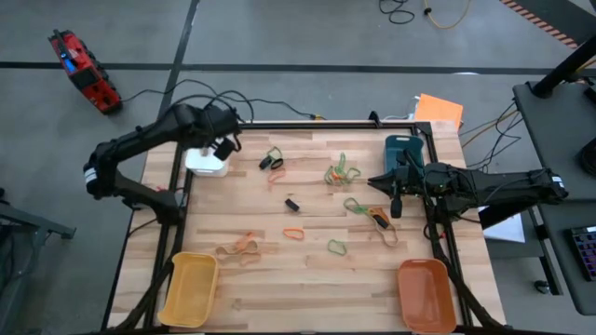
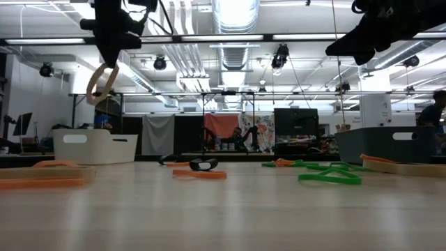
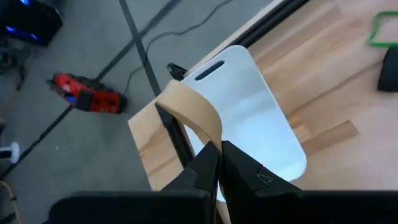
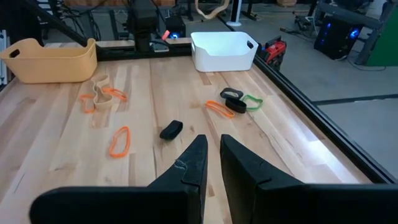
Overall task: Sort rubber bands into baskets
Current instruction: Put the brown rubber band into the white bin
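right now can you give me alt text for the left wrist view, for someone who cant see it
The left gripper is shut on a tan rubber band, holding its loop above the white basket at the corner of the wooden table. A green rubber band lies farther along the table, and a red device sits on the grey floor beyond.

- My right arm covered part of the dark teal rectangular plastic basket [image 1: 402, 149] from above.
- The white rounded plastic basket [image 3: 249, 106] ran behind my left gripper [image 3: 219, 163].
- Small black band pieces [image 1: 291, 203] were too small to identify.
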Motion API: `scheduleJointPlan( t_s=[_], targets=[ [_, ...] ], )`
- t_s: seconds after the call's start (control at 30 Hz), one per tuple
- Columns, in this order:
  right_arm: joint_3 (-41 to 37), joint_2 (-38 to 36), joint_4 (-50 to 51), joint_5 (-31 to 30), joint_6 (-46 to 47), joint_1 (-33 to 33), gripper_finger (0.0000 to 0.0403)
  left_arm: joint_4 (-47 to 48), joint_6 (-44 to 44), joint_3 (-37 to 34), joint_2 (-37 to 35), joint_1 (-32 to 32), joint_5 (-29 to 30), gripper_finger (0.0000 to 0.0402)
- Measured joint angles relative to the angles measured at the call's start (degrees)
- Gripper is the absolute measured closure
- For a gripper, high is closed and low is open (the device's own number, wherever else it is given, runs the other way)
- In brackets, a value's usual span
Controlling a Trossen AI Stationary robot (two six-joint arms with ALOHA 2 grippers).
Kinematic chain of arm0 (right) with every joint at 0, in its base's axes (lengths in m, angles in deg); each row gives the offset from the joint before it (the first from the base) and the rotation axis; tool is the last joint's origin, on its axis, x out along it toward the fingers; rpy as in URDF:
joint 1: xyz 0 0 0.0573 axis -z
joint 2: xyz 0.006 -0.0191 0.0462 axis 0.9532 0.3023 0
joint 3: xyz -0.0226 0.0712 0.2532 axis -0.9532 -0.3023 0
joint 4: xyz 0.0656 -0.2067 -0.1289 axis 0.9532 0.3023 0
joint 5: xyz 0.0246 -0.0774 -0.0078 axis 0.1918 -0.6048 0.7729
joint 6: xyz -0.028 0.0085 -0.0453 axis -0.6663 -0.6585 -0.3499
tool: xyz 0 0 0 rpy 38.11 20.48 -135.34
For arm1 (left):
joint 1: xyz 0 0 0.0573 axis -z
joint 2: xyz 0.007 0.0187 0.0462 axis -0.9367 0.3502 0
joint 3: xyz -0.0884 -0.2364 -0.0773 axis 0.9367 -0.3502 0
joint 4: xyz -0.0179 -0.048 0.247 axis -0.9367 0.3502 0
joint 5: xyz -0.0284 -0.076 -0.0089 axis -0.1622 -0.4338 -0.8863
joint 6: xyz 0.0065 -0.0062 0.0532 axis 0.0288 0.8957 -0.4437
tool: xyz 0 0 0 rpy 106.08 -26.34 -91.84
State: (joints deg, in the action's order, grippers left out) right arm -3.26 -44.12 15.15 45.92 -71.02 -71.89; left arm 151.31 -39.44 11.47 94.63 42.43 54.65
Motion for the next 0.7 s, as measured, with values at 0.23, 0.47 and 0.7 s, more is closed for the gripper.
scheduleJointPlan(
  t_s=[0.23,0.47,0.7],
  targets=[
    [0.0,0.0,0.4,0.0,0.8,0.0,0.0367,-5.1,-6.5,-1.3,0.2,-6.0,-1.7,0.0401],
    [0.0,0.0,0.5,0.0,0.9,0.0,0.0367,-8.6,-9.2,-7.7,0.2,-10.0,-3.7,0.0402],
    [0.0,0.0,0.5,0.0,1.0,0.0,0.0367,-13.8,-11.1,-16.0,0.2,-12.6,-5.5,0.0402]
  ],
)
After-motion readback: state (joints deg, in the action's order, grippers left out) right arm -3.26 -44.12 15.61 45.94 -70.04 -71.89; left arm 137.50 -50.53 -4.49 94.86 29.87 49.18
